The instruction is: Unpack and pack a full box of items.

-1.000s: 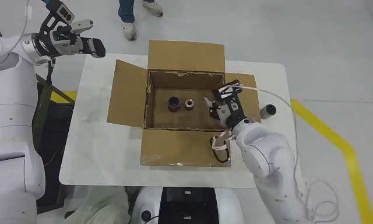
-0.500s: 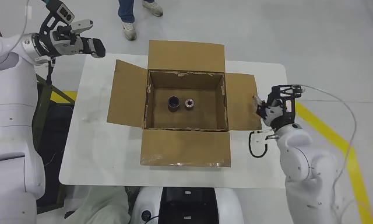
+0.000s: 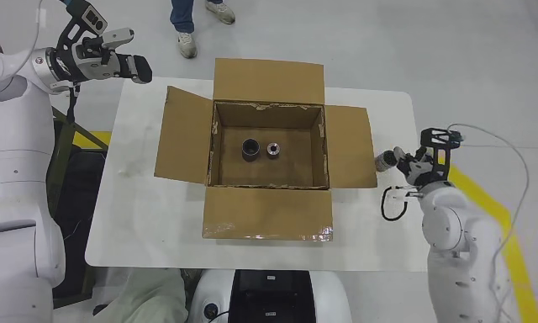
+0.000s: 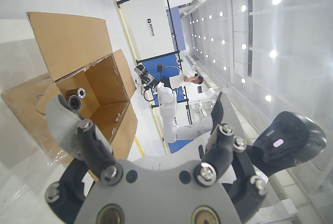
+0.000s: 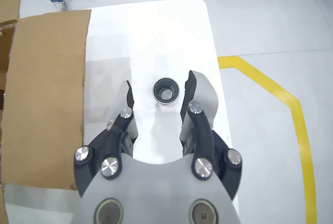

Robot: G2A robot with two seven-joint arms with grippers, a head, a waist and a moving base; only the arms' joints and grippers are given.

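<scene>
Status: my right gripper (image 5: 158, 78) is out of the box (image 3: 267, 117). A second ago it hung over the box interior. Half a second ago it was crossing the right flap (image 3: 349, 146). Now it sits past that flap, over the bench (image 5: 156, 27), with its fingers apart and nothing held.

The small black cylinder (image 5: 165, 91) stands upright on the bench, open end up. It sits between the right gripper's fingers with a gap on each side, touching neither. It hasn't moved: it was already on that spot while the gripper was over the box, so I went to it.

Box contents are unchanged. A dark cylinder (image 3: 250, 148) and a smaller ring-like part (image 3: 272, 149) lie side by side on the box floor, well away from the right gripper beyond the flap. I took nothing out on this pass.

My left gripper (image 4: 138, 98) has its fingers wide apart and is empty. It is parked off the bench corner well away from the box and hasn't shifted.

My read is that this lines up a pick of the one item outside the box, probably to put it back in. The next move would be to descend and close on the cylinder wall. The finger gap is only a little wider than the cylinder, so centring matters. A one-sided touch could tip it, and the bench edge is near on the outer finger's side.
</scene>
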